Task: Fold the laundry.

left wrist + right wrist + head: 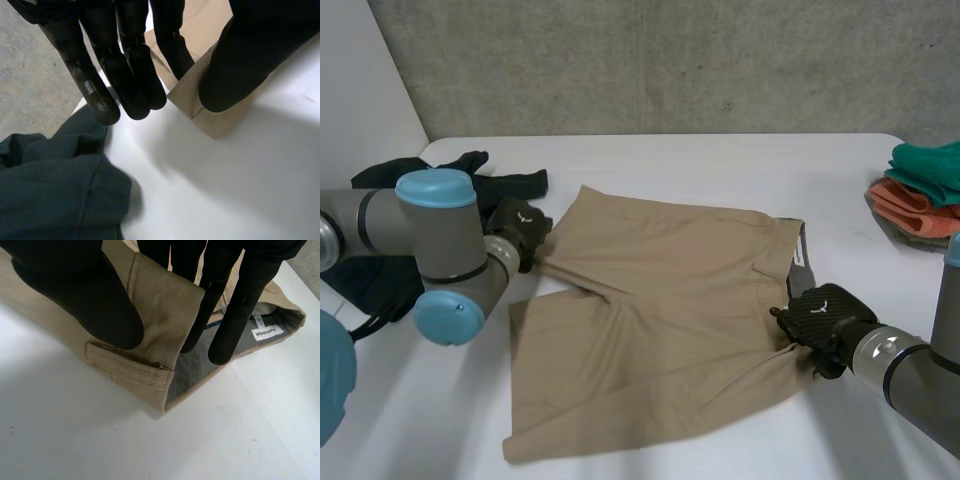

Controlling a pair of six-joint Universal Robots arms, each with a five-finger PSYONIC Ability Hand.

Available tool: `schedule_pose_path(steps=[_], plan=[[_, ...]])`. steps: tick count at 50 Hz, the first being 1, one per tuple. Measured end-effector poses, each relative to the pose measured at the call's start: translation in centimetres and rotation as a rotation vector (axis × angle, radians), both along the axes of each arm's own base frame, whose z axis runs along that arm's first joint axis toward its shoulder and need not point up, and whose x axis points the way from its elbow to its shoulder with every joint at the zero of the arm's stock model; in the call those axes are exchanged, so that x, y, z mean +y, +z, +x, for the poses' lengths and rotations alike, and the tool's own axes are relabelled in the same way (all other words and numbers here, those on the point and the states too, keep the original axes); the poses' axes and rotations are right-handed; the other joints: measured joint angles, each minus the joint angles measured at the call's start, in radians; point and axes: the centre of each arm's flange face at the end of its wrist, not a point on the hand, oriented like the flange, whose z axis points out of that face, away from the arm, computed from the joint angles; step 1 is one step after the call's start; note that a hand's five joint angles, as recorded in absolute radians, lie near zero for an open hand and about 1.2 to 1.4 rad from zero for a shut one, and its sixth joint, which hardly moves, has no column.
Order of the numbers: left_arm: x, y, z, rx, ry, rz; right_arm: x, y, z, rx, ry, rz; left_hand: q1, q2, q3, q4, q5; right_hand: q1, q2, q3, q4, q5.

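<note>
Tan shorts (660, 320) lie spread flat on the white table (720, 160), waistband toward the right. My left hand (518, 225) is at the hem corner of the far leg. In the left wrist view its fingers (125, 65) and thumb pinch that hem corner (210, 120). My right hand (820, 318) is at the waistband's near end. In the right wrist view its thumb (75, 285) and fingers clamp the folded-up waistband (160, 310), whose grey lining and white label (264, 332) show.
A heap of dark clothes (470, 170) lies at the table's left, just beyond my left hand, and shows as dark cloth (55, 190) in the left wrist view. Folded green and orange clothes (925, 190) are stacked at the right edge. A grey wall stands behind.
</note>
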Motion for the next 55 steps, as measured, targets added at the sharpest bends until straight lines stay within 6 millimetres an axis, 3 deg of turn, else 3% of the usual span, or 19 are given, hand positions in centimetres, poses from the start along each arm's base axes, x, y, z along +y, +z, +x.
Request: schedule_pose_path(steps=[8, 10, 12, 13, 18, 19, 23, 26, 27, 33, 36, 41, 48, 53, 55], plan=[[1.8, -0.3, 0.3, -0.073, -0.004, 0.015, 0.4, 0.1, 0.4, -0.006, 0.014, -0.001, -0.016, -0.050, -0.039, -0.045, -0.012, 0.000, 0.000, 0.000, 0.000, 0.000], [2.0, -0.1, 0.2, -0.071, 0.001, 0.011, 0.5, 0.1, 0.5, -0.009, 0.015, -0.001, -0.173, -0.213, -0.208, -0.217, -0.165, 0.000, 0.000, 0.000, 0.000, 0.000], [2.2, 0.5, 0.1, -0.061, 0.009, 0.003, 0.5, 0.1, 0.5, -0.014, 0.014, 0.000, -0.611, -0.599, -0.577, -0.593, -0.538, 0.000, 0.000, 0.000, 0.000, 0.000], [2.3, 0.8, 0.1, -0.056, 0.014, 0.000, 0.5, 0.2, 0.6, -0.017, 0.012, 0.000, -0.678, -0.662, -0.652, -0.669, -0.616, 0.000, 0.000, 0.000, 0.000, 0.000], [3.1, 2.8, 0.5, -0.022, 0.040, -0.010, 0.3, 0.2, 0.5, -0.028, 0.003, -0.001, -0.726, -0.755, -0.747, -0.771, -0.719, 0.000, 0.000, 0.000, 0.000, 0.000], [4.1, 4.2, 0.9, 0.001, 0.054, -0.004, 0.2, 0.3, 0.5, -0.039, -0.005, -0.004, -0.726, -0.758, -0.750, -0.776, -0.723, 0.000, 0.000, 0.000, 0.000, 0.000], [7.6, 6.3, 2.1, 0.052, 0.067, 0.062, -0.2, 0.3, 0.5, -0.063, -0.023, -0.003, -0.726, -0.758, -0.750, -0.776, -0.723, 0.000, 0.000, 0.000, 0.000, 0.000], [10.3, 6.8, 2.9, 0.081, 0.061, 0.130, -0.3, 0.3, 0.5, -0.075, -0.031, 0.001, -0.720, -0.755, -0.748, -0.770, -0.711, 0.000, 0.000, 0.000, 0.000, 0.000], [12.1, 6.9, 3.3, 0.099, 0.055, 0.179, -0.4, 0.3, 0.5, -0.081, -0.035, 0.004, -0.720, -0.750, -0.746, -0.755, -0.697, 0.000, 0.000, 0.000, 0.000, 0.000], [18.0, 5.7, 4.7, 0.162, 0.034, 0.369, -0.6, 0.5, 0.6, -0.093, -0.044, 0.002, -0.598, -0.645, -0.638, -0.644, -0.589, 0.000, 0.000, 0.000, 0.000, 0.000], [20.1, 4.7, 5.1, 0.183, 0.026, 0.442, -0.7, 0.6, 0.6, -0.094, -0.046, -0.002, -0.585, -0.631, -0.624, -0.626, -0.571, 0.000, 0.000, 0.000, 0.000, 0.000], [21.5, 3.2, 5.2, 0.183, 0.023, 0.500, -0.7, 0.7, 0.5, -0.096, -0.051, -0.006, -0.585, -0.631, -0.624, -0.624, -0.570, 0.000, 0.000, 0.000, 0.000, 0.000], [21.8, 1.8, 4.8, 0.152, 0.023, 0.534, -0.6, 0.9, 0.3, -0.102, -0.060, -0.006, -0.514, -0.560, -0.557, -0.563, -0.509, 0.000, 0.000, 0.000, 0.000, 0.000], [22.0, 1.3, 4.4, 0.127, 0.017, 0.542, -0.4, 1.2, 0.0, -0.104, -0.068, -0.006, -0.005, -0.101, -0.072, -0.074, -0.030, 0.000, 0.000, 0.003, 0.000, 0.000], [22.1, 1.3, 4.4, 0.118, 0.023, 0.539, -0.1, 1.4, -0.1, -0.100, -0.066, 0.002, -0.001, -0.021, -0.012, -0.013, 0.000, 0.000, 0.000, 0.004, 0.000, 0.000]])
